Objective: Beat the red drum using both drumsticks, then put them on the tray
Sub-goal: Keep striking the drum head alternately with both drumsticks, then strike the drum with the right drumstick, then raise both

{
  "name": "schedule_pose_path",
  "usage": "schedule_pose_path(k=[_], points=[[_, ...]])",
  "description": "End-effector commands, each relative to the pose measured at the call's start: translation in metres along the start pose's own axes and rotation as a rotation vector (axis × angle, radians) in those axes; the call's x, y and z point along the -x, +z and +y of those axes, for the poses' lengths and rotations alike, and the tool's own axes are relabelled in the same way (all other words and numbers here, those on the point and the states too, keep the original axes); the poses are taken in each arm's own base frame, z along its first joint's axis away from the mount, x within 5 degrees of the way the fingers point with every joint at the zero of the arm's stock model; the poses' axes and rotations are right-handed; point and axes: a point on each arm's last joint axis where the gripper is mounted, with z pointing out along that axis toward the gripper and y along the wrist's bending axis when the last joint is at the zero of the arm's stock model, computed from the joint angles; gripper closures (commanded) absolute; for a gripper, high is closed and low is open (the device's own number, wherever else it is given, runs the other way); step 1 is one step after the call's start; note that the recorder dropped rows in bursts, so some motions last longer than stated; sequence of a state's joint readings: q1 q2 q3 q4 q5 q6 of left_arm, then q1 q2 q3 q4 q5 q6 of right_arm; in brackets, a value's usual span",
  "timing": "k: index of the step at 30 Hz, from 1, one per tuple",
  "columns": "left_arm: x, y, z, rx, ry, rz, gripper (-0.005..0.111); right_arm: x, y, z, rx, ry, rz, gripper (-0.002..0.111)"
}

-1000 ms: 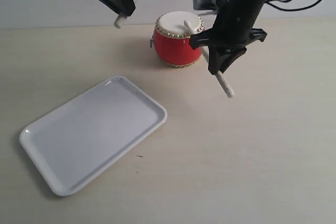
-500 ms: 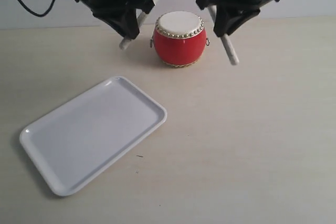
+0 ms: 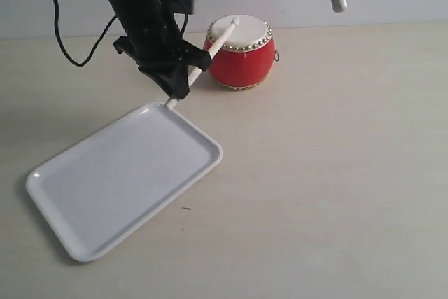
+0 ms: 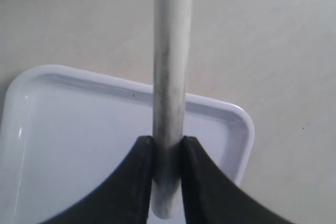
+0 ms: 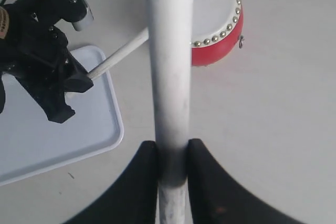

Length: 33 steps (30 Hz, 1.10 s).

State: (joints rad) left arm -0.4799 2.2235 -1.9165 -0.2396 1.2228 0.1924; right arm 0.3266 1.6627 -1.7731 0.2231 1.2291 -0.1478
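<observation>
Exterior view, drumstick (image 3: 210, 50) on drum (image 3: 241, 66), tray (image 3: 126, 180) near

The right gripper (image 5: 172, 149) had its black jaws pinched tight on a pale drumstick (image 5: 169, 66), hanging over the tabletop (image 5: 262, 129). Beyond it sat the red drum (image 5: 223, 45), cream skin up. The left gripper (image 5: 79, 80) clutched the second drumstick (image 5: 119, 54) above a corner of the white tray (image 5: 63, 145), angled toward the drum
</observation>
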Motion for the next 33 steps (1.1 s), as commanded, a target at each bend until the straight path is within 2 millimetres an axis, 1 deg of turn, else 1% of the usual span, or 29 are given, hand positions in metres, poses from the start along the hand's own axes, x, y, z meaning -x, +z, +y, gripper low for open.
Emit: schedule_pose_path(k=[1,3,6,9,11,13,16,18,19,22,24,26,29,30,33], points=[[-0.001,-0.031,-0.007,0.012,0.026,-0.067,0.107,0.000,-0.002,0.000,-0.001,0.003,-0.012,0.108],[-0.002,-0.047,-0.011,0.016,0.034,-0.102,0.107,0.001,0.003,-0.001,0.000,0.005,0.000,0.108],[-0.005,-0.066,-0.016,0.021,0.043,-0.143,0.107,0.002,0.011,-0.003,0.001,0.009,0.016,0.108],[-0.006,-0.071,-0.017,0.022,0.046,-0.152,0.107,0.002,0.012,-0.003,0.002,0.009,0.020,0.108],[-0.005,-0.059,-0.014,0.017,0.039,-0.125,0.107,0.002,0.011,-0.003,0.001,0.009,0.016,0.108],[-0.006,-0.040,-0.010,0.009,0.027,-0.077,0.107,0.001,0.010,-0.003,0.001,0.008,0.014,0.108],[-0.006,-0.001,-0.002,-0.012,0.002,0.012,0.107,0.001,0.008,-0.002,0.001,0.005,0.010,0.108],[-0.006,0.019,0.003,-0.014,-0.005,0.056,0.107,0.001,0.008,-0.002,0.001,0.005,0.010,0.108],[-0.007,0.026,0.005,-0.014,-0.008,0.071,0.107,0.001,0.008,-0.002,0.001,0.005,0.010,0.108],[-0.007,0.028,0.005,-0.013,-0.008,0.077,0.107,0.001,0.008,-0.002,0.001,0.001,0.010,0.108],[-0.006,0.017,0.003,-0.008,-0.002,0.052,0.107,0.001,0.008,-0.002,0.001,0.001,0.010,0.108],[-0.006,0.000,0.000,0.002,0.009,0.019,0.107,0.002,0.008,-0.003,-0.001,0.001,-0.002,0.108],[-0.008,-0.031,-0.006,0.025,0.029,-0.046,0.107,0.004,0.010,-0.003,-0.002,0.002,-0.009,0.108],[-0.009,-0.045,-0.009,0.034,0.038,-0.076,0.107,0.004,0.012,-0.004,-0.002,0.003,-0.005,0.108],[-0.014,-0.078,-0.017,0.048,0.055,-0.147,0.107,0.005,0.029,-0.007,0.000,0.011,0.032,0.108]])
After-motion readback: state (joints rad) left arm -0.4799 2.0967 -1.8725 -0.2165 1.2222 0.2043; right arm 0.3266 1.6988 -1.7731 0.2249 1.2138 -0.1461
